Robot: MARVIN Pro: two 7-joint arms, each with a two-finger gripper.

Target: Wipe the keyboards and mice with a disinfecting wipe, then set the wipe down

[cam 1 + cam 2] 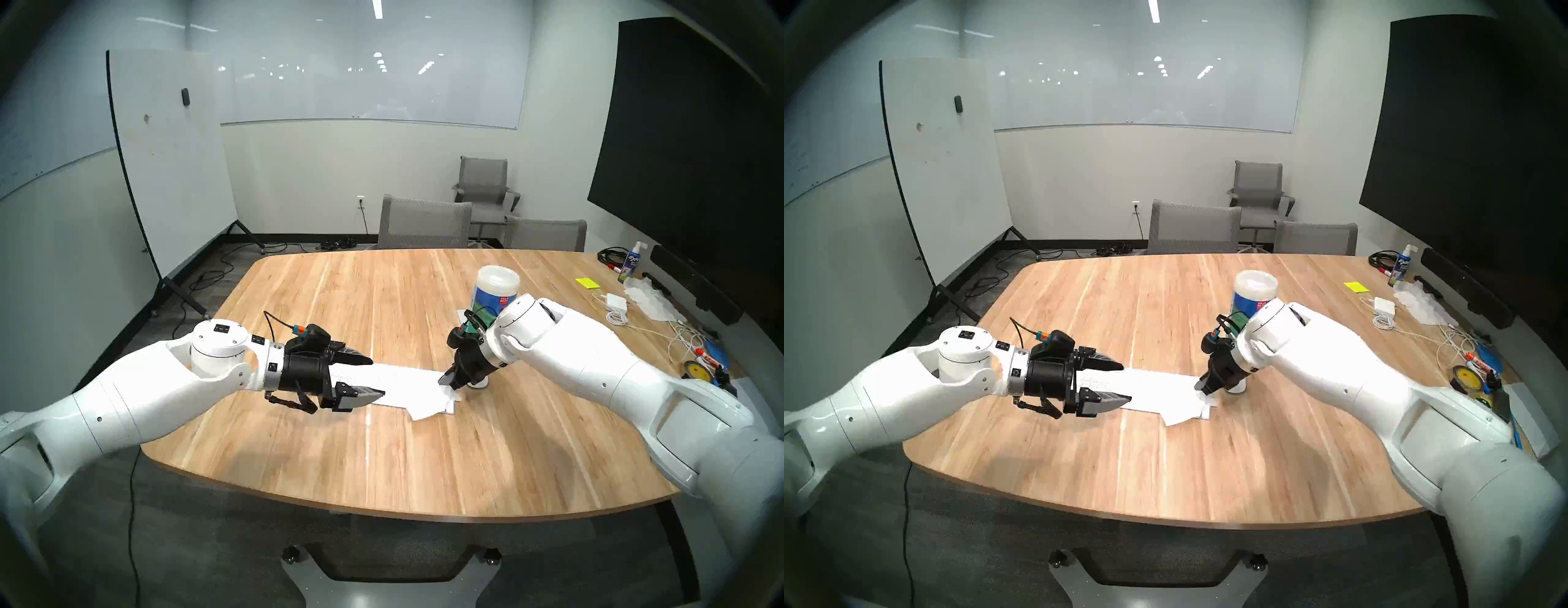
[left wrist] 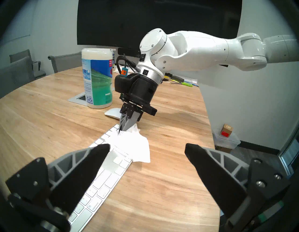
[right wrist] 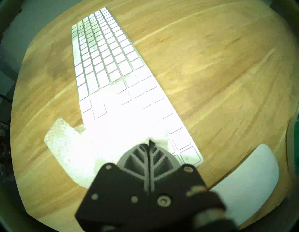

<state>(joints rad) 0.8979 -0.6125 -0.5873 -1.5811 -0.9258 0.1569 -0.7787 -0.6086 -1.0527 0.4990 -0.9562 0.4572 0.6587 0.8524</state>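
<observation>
The white keyboard (image 1: 403, 384) lies flat on the wooden table (image 1: 339, 297), also in the right wrist view (image 3: 105, 56). My right gripper (image 1: 444, 379) is shut on the white wipe (image 1: 432, 403), tips down at the keyboard's right end. The wipe drapes over that end and onto the table (image 3: 68, 145). The white mouse (image 2: 112, 112) sits just past the keyboard's right end, behind my right gripper, mostly hidden in the head views. My left gripper (image 1: 377, 378) is open and empty, hovering over the keyboard's left end (image 2: 105, 178).
A tall wipe canister (image 1: 494, 293) with a green-blue label stands behind the mouse on a flush metal plate (image 2: 79, 97). Cables, a charger (image 1: 613, 302), a spray bottle (image 1: 632, 261) and a yellow note (image 1: 587, 282) crowd the table's far right. Grey chairs (image 1: 424, 223) stand at the far edge.
</observation>
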